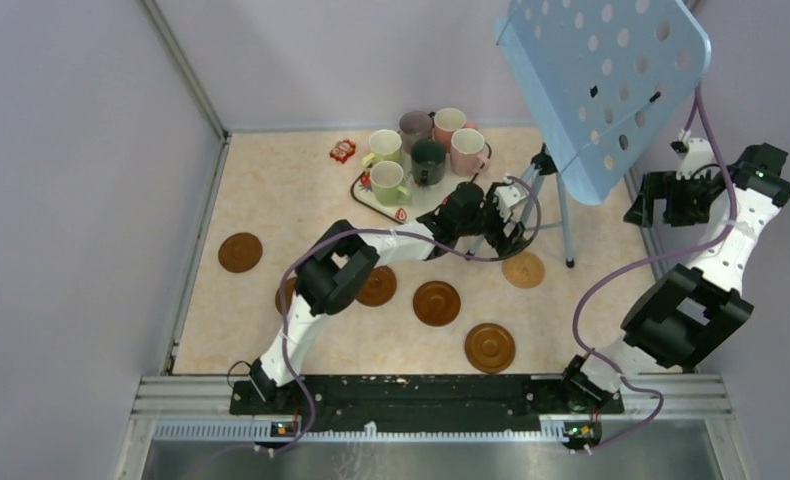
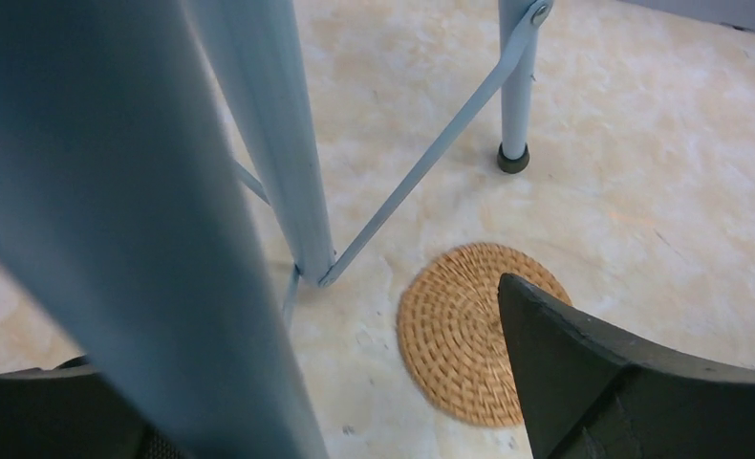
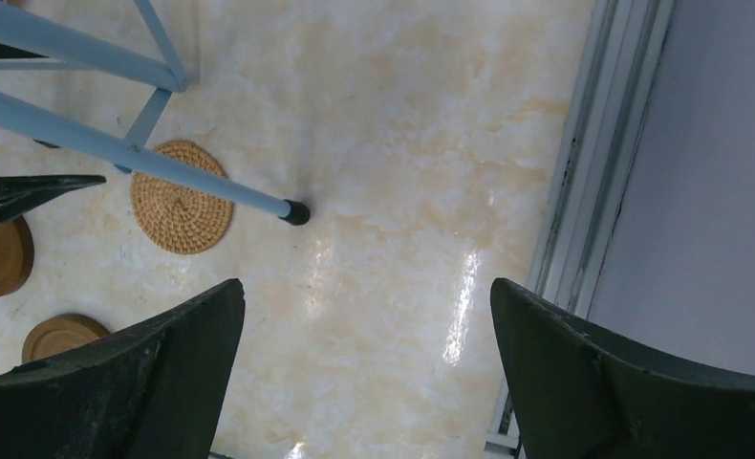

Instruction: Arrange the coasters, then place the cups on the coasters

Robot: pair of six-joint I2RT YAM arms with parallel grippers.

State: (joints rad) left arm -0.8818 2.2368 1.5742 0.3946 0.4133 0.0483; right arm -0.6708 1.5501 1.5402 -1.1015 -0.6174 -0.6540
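Coasters [image 1: 436,303] lie scattered, unarranged; all six cups [image 1: 429,160] at 12 o'clock on tray [image 1: 421,200]. Left gripper [image 1: 506,230], jaws spread, at blue stand's leg; right gripper [image 3: 364,296] likewise spread, empty.

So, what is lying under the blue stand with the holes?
A tan woven coaster lies on the table beside the legs of the stand. From above, its top plate covers the table corner behind it, so that part cannot be seen.
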